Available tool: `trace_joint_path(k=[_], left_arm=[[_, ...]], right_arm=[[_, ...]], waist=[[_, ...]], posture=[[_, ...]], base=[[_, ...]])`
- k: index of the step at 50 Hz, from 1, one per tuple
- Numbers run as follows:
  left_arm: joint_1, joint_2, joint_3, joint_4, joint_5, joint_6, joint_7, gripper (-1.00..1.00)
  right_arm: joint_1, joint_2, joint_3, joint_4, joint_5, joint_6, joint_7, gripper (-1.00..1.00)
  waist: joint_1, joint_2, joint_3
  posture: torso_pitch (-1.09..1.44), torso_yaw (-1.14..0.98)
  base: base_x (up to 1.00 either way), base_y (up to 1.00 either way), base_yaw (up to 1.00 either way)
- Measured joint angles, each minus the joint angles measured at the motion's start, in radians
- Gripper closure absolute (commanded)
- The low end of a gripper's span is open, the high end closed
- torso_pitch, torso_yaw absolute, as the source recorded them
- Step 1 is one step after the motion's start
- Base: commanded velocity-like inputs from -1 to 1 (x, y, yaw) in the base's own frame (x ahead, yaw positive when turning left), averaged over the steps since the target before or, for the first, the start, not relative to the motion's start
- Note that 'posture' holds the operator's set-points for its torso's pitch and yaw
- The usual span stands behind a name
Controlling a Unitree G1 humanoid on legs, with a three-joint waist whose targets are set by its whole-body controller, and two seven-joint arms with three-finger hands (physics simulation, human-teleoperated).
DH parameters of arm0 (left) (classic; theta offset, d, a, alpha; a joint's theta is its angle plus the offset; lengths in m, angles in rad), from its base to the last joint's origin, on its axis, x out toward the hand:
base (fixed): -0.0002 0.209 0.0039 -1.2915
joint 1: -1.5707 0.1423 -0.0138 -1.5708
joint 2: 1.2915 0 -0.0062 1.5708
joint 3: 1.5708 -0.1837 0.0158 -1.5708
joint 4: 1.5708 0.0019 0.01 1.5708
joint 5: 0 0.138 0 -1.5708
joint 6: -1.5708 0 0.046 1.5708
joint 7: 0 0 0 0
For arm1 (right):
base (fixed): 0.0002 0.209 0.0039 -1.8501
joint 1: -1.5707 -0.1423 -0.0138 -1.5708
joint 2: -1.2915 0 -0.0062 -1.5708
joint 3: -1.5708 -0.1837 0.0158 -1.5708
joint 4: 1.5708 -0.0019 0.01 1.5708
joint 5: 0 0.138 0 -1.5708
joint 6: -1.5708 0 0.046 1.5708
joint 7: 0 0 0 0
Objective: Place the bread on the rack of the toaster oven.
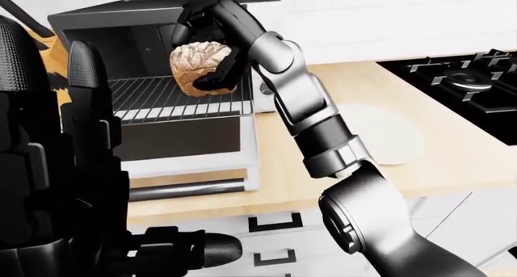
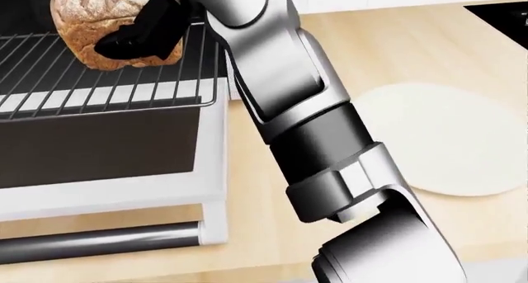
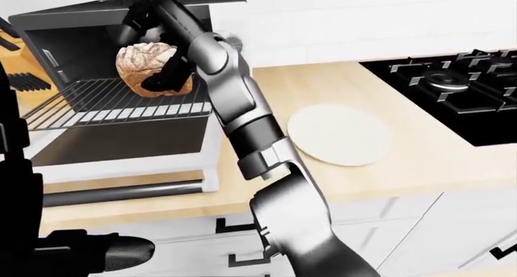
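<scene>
Right hand (image 1: 211, 41): up inside the open oven (image 1: 145, 65), at the top left of the left-eye view.
Right fingers (image 2: 140, 35): black, curled tight round the bread, one over the top and the others under its right side.
Bread (image 3: 143, 68): a brown, bumpy loaf, held in the right hand just over the rack. Its bottom edge looks very close to the wires, but I cannot tell if it touches them.
Rack (image 3: 121, 104): thin wire bars, pulled out flat from the oven mouth, over the dropped door.
Door (image 2: 107, 171): open and lying flat, with a dark glass pane and a long grey handle near the bottom of the head view.
Right arm (image 3: 242, 125): silver and black, reaching up from the bottom of the view to the oven.
Left hand (image 1: 194, 250): dark, low at the bottom left of the left-eye view, away from the oven. I cannot tell how far open its fingers are.
Plate (image 3: 339, 133): round, white, flat on the surface to the right of the oven.
Surface (image 1: 453, 162): light wood.
Stove (image 1: 468, 83): black, at the right edge, well apart from the oven.
</scene>
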Motion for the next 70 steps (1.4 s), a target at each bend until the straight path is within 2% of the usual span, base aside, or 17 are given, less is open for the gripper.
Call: trace_joint_path(k=[17,61,62,63,65,66,67,68,69,70], left_arm=[[-0.001,0.027,0.000,0.001,-0.014,0.003,0.021,-1.00],[0.005,0.010,-0.015,0.000,-0.006,-0.004,0.005,-1.00],[0.005,0.011,-0.014,0.000,-0.006,-0.003,0.006,-1.00],[0.005,0.011,-0.014,0.000,-0.007,-0.003,0.007,-1.00],[0.004,0.013,-0.012,0.000,-0.009,-0.002,0.008,-1.00],[0.003,0.014,-0.011,0.001,-0.010,-0.001,0.009,-1.00],[0.002,0.015,-0.011,0.000,-0.011,0.000,0.010,-1.00],[0.000,0.016,-0.011,0.000,-0.011,0.001,0.011,-1.00],[-0.001,0.017,-0.011,0.000,-0.012,0.002,0.011,-1.00],[-0.003,0.018,-0.011,-0.001,-0.012,0.004,0.012,-1.00]], right_arm=[[0.020,0.010,0.007,0.052,-0.019,-0.048,-0.015,1.00],[-0.006,-0.004,-0.013,0.290,-0.061,-0.198,-0.100,1.00],[-0.007,-0.005,-0.013,0.293,-0.061,-0.200,-0.101,0.97],[-0.008,-0.006,-0.013,0.297,-0.062,-0.203,-0.103,0.74],[-0.011,-0.007,-0.015,0.309,-0.063,-0.209,-0.106,0.15],[-0.014,-0.009,-0.014,0.317,-0.064,-0.212,-0.106,0.16],[-0.015,-0.010,-0.013,0.323,-0.066,-0.216,-0.107,0.05],[-0.017,-0.011,-0.013,0.329,-0.069,-0.218,-0.108,-0.15],[-0.019,-0.011,-0.014,0.334,-0.070,-0.219,-0.109,-0.44],[-0.020,-0.012,-0.015,0.337,-0.070,-0.220,-0.110,-0.57]], waist=[[0.002,0.001,-0.004],[0.007,0.000,-0.012],[0.007,0.000,-0.012],[0.007,0.000,-0.012],[0.007,0.000,-0.013],[0.007,0.000,-0.013],[0.007,0.000,-0.013],[0.007,0.000,-0.013],[0.007,0.000,-0.012],[0.007,0.000,-0.012]], posture=[[-0.20,0.00],[-0.20,0.00],[-0.20,0.00],[-0.20,0.00],[-0.20,0.00],[-0.20,0.00],[-0.20,0.00],[-0.20,0.00],[-0.20,0.00],[-0.20,0.00]], base=[[0.00,0.00,0.00],[0.00,0.00,0.00],[0.00,0.00,0.00],[0.00,0.00,0.00],[0.00,0.00,0.00],[0.00,0.00,0.00],[0.00,0.00,0.00],[0.00,0.00,0.00],[0.00,0.00,0.00],[0.00,0.00,0.00]])
